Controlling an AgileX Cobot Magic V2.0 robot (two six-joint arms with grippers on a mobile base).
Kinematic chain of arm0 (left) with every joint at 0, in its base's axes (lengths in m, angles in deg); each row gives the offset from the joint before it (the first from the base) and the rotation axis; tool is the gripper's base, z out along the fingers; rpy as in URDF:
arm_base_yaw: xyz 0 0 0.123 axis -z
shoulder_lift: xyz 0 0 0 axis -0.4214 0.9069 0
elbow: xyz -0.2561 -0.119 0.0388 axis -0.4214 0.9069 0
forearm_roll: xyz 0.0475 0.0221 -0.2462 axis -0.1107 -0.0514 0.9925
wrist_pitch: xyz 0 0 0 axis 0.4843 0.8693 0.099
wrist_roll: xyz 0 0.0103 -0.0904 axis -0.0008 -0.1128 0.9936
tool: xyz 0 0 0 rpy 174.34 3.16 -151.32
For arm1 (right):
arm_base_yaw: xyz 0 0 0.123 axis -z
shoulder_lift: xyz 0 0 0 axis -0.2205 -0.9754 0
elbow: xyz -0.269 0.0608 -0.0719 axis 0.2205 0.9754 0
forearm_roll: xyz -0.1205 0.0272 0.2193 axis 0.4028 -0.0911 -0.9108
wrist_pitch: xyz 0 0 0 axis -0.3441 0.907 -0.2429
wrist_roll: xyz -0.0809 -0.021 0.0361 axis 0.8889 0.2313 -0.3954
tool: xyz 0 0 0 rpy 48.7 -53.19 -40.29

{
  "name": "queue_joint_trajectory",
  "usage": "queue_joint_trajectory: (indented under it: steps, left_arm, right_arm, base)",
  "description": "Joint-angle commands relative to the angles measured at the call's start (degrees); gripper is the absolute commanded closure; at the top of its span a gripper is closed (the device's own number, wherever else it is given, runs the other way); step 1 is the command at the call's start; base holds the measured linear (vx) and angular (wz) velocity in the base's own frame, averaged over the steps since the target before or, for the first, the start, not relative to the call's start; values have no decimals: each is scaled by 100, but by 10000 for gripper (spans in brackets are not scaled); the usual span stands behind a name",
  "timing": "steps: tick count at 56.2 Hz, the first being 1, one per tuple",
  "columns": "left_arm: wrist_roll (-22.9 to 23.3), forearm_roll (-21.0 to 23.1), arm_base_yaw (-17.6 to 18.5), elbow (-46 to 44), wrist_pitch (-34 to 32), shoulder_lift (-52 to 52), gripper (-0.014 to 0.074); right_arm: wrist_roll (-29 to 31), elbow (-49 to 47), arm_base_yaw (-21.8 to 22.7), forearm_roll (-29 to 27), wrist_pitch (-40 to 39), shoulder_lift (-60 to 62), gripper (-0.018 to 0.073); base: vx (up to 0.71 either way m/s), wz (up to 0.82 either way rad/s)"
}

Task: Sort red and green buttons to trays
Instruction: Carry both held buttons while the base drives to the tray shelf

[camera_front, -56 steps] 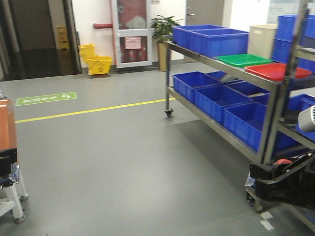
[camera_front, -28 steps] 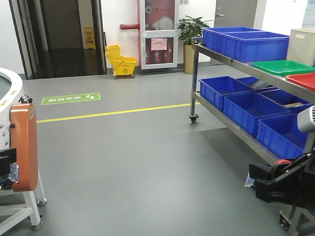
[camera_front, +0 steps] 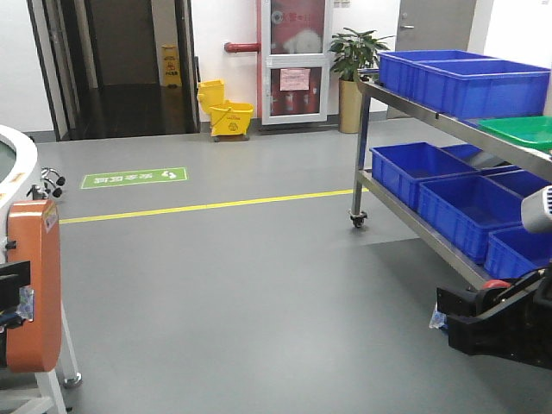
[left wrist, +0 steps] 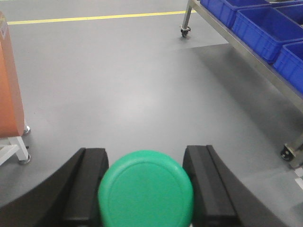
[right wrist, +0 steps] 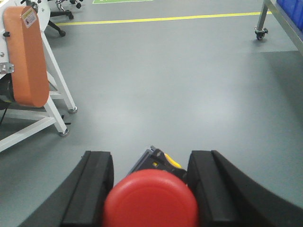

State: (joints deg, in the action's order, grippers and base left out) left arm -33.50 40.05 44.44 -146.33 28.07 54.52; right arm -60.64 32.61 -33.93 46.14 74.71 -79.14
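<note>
— How are the left jaws seen?
— They are closed on a round green-capped push-button switch (left wrist: 146, 189). In the left wrist view the cap is found at 6 o'clock, with one black jaw set against its 9 o'clock side and the other against its 3 o'clock side. The block under the cap is hidden.

— And the right jaws?
— The same grip is shown in the right wrist view. A red mushroom-capped push-button switch (right wrist: 150, 201) is clamped at 6 o'clock between the two black jaws, which are parted only as far as the switch is wide. A black and yellow part of its block is glimpsed at the cap's 12 o'clock edge.

— Where are both switches carried?
— They are held in the air above the plain grey floor (left wrist: 142, 94), apart from the tray.

— Where is a tray to be found?
— A bright green shallow plastic tray (camera_front: 522, 131) is seen at 3 o'clock in the front view, cut off by the frame edge. It is laid on the top shelf of a wheeled steel rack (camera_front: 358, 155), near two deep blue plastic crates (camera_front: 470, 82) at its 11 o'clock.

— What else is shown?
— An orange rounded panel (right wrist: 31, 56) on a white frame is seen at 10 o'clock in the right wrist view, and a yellow floor line (camera_front: 216, 205) is drawn across the floor.
</note>
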Motion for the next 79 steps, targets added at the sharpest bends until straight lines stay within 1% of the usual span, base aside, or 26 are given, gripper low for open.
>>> queue_joint_trajectory:
  steps: [1,79]
  left_arm:
    - [1,-37,12,-155,-462,-63,594]
    - [1,-37,12,-155,-464,-63,594]
  right_arm:
    - [8,-193,6,89,-443,98,568]
    - [8,-193,6,89,-402,98,568]
  base:
    - [36,7]
    - [41,3]
